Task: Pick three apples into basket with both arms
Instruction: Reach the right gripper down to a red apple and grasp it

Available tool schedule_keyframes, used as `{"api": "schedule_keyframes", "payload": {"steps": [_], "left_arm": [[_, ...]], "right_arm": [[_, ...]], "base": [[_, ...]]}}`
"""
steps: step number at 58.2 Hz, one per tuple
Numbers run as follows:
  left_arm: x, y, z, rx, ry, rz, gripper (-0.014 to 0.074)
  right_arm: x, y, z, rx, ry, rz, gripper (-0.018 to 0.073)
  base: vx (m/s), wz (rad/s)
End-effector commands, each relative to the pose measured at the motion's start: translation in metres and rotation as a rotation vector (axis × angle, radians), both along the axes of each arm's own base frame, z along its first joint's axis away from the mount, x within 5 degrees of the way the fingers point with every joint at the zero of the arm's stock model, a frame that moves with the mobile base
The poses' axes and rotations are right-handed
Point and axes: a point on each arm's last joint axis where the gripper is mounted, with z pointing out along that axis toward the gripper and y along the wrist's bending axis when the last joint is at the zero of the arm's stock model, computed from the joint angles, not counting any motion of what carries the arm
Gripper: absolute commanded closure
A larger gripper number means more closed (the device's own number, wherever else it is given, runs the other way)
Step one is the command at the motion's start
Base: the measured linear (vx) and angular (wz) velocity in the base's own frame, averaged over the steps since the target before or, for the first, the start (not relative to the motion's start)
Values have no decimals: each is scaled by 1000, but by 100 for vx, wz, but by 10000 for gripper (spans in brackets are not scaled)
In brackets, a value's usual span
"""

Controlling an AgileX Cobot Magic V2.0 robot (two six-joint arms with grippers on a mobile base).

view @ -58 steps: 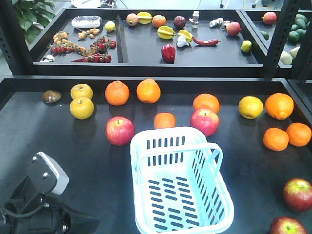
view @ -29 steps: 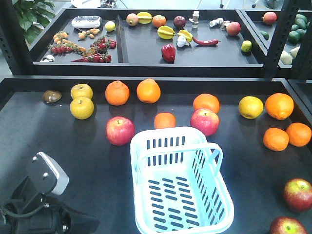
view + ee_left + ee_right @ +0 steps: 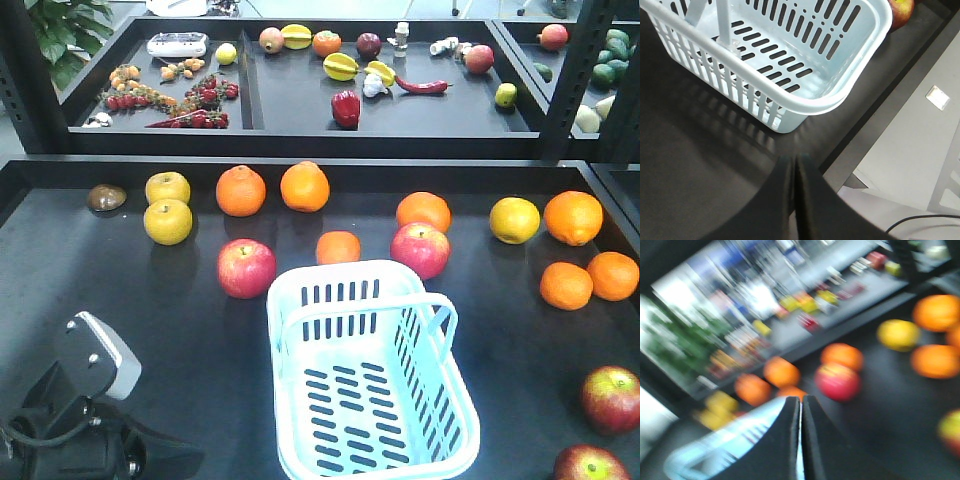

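Note:
The pale blue basket (image 3: pixel 345 271) stands empty at the front middle of the black table. Two dark red apples (image 3: pixel 611 398) (image 3: pixel 590 465) lie at the front right corner. A red apple with a yellow-green patch (image 3: pixel 902 10) shows just past the basket (image 3: pixel 815 106) in the left wrist view. My left arm (image 3: pixel 95 365) sits low at the front left, and its gripper (image 3: pixel 796 161) is shut on nothing, above bare table beside the basket. My right gripper (image 3: pixel 801 401) is shut and empty in a blurred view, short of the basket. A blurred apple (image 3: pixel 951 432) lies at its right.
Two lighter pinkish-red apples (image 3: pixel 246 268) (image 3: pixel 420 250) lie just behind the basket among several oranges (image 3: pixel 338 247) and yellow fruits (image 3: pixel 167 221). A raised shelf (image 3: pixel 300 140) of small fruit and vegetables runs along the back. The table's edge (image 3: pixel 875 125) drops off near my left gripper.

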Motion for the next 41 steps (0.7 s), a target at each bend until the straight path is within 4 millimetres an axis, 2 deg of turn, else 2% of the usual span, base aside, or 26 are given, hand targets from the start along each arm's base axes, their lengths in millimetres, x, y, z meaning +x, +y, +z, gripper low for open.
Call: {"api": "schedule_keyframes", "payload": {"steps": [1,5,11,18,24,28,33,34,41], "left_arm": [[3,-2,11,-50,-29,35,602],[3,-2,11,-50,-29,35,602],[3,-2,11,-50,-29,35,602],[3,-2,11,-50,-29,35,602],[3,-2,11,-50,-29,35,602],[3,-2,11,-50,-29,35,602],[3,-2,11,-50,-29,35,602],[3,-2,11,-50,-29,35,602],[3,-2,11,-50,-29,35,602]], "right_arm": [[4,-10,35,-257,169,-49,564],[9,-16,49,-367,245,-79,564],[19,-20,61,-435,295,-95,564],[38,-20,57,-448,446,-79,553],[61,-18,48,-460,599,-50,484],[80,-16,39,-476,716,1,389],[104,-14,27,-508,828,53,211],[112,-13,21,-518,866,63,151],[140,-13,-6,-543,1046,112,-60]], "base": [[0,0],[0,0],[0,0],[0,0],[0,0],[0,0],[0,0],[0,0],[0,0]]}}
